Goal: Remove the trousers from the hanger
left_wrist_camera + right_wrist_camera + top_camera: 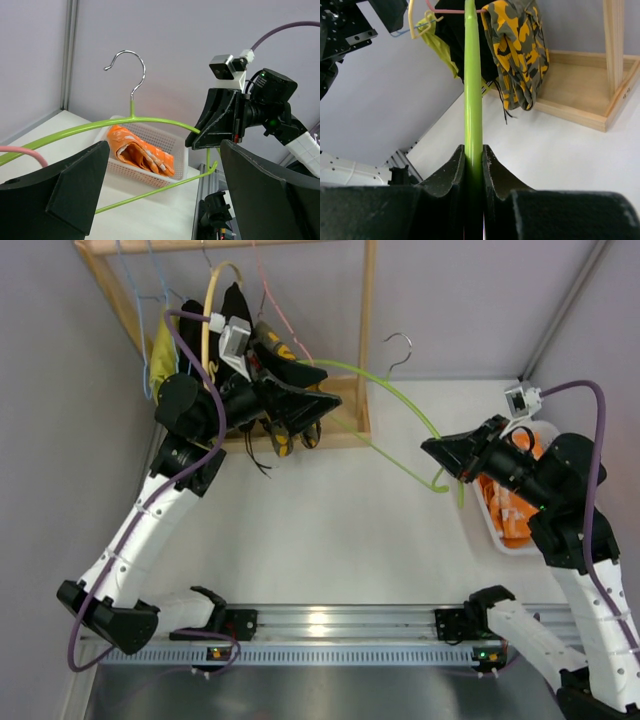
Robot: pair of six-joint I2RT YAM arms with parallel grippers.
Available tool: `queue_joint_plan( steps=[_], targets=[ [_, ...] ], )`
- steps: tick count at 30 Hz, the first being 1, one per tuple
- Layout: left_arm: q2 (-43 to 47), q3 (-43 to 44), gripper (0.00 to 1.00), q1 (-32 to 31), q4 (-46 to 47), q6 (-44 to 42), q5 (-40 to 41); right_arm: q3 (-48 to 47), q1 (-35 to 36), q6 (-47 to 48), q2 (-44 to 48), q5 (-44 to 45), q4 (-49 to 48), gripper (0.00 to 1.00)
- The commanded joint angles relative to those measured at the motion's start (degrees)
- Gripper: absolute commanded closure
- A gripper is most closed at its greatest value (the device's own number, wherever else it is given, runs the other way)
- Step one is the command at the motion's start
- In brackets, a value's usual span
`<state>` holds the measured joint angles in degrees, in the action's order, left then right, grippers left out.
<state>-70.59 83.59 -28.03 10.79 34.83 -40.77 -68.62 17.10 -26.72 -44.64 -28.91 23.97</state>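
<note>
An aluminium rail (330, 625) runs along the near edge, carrying both arm bases. Beyond it lies a plain white table (330, 530), closed in by grey walls (60, 440) on the left and far sides. A pale wooden rack (367, 330) stands in the far left corner.

The right gripper (445, 465) is clamped on one end of the lime-green hanger (392, 392), holding it above the table; its wrist view shows the green bar pinched tight between the two fingers (455, 170). The hanger stretches leftward and farther to the left gripper (330, 395), whose fingers (75, 190) are spread wide. The hanger's lower bar disappears behind one of them, so whether they touch it cannot be told. The metal hook (127, 65) stands upright and bare.

The left arm covers much of the rack from above. Hanging there, a yellow-and-black camouflage garment (517, 55), a yellow-green garment (440, 45) and a pink hanger (455, 10) show only in part.

On the right side of the table sits a white mesh basket (125, 172), partly hidden from above by the right arm. The orange trousers (140, 152) lie bunched inside it, off the hanger.
</note>
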Motion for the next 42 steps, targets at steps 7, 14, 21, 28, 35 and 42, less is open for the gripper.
queue_joint_plan(
  steps=[7, 14, 21, 28, 35, 42],
  targets=[
    [2.3, -0.2, 0.01, 1.0, 3.0, 1.8, 1.9, -2.7, -5.1, -5.6, -1.3, -7.3, -6.3, 1.00],
    [1.9, 0.2, 0.01, 1.4, 2.4, 0.9, 1.5, -3.6, -11.7, -7.5, -5.0, -18.4, -9.5, 1.00],
    [-1.8, 5.2, 0.13, 1.4, -2.3, -1.9, 8.7, -7.6, -19.2, -4.7, -10.1, -26.3, -9.2, 1.00],
    [-9.9, 19.7, 0.39, -0.7, -16.4, -8.9, 20.4, -5.2, -18.8, -9.8, -11.1, -27.8, -14.6, 1.00],
    [-6.0, 17.8, 0.41, 1.4, -27.0, -9.8, 31.7, -1.5, -14.1, -12.7, -11.1, -25.8, -20.7, 1.00],
    [-4.6, 15.3, 0.42, 11.5, -30.0, -1.5, 32.2, -0.9, -9.7, -12.1, -13.8, -23.9, -23.2, 1.00]
  ],
)
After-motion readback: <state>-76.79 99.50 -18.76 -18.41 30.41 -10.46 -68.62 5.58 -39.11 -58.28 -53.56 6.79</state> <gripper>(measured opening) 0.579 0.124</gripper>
